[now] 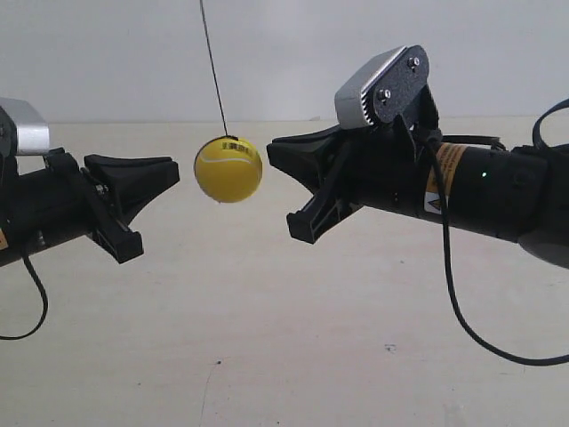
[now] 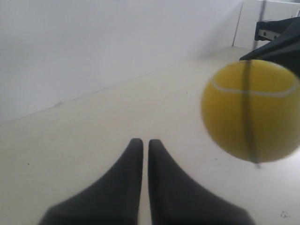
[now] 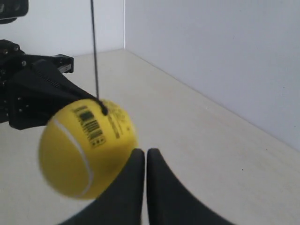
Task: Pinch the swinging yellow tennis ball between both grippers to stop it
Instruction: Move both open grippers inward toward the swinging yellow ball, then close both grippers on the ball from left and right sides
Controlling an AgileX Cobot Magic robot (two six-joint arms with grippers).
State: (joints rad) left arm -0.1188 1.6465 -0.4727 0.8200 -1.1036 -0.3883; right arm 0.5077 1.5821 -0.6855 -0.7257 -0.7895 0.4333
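- At the exterior view's left, a black cylindrical arm (image 1: 44, 209) was cut off by the frame edge. A grey-white metal camera block (image 1: 27, 124) sat half out of view above it. The black tapered gripper at the exterior view's left (image 1: 174, 169) ended in a matte wedge.
- A small bright yellow tennis ball (image 1: 228, 169) with a white curved seam and dark print near its top hung on a thin dark string (image 1: 213, 67). It hung in the air above the pale, matte tabletop (image 1: 267, 347), between the two tips. It was apart from the left one and just beside the right one, where contact was hard to make out.
- The black cone-like gripper at the exterior view's right (image 1: 271, 153) carried a ribbed grey-white camera block (image 1: 373, 89). A thin black cable (image 1: 453, 294) looped down and out of the frame.
- In the left wrist view, the left gripper (image 2: 141, 140) had its smooth, curved black fingers (image 2: 122, 192) drawn together, with only a thin slit between them. The blurred ball partly hid the opposite dark tip.
- In the right wrist view, the right gripper (image 3: 141, 151) had its fingers equally close together. The blurred ball overlapped one finger and hid the far tip.
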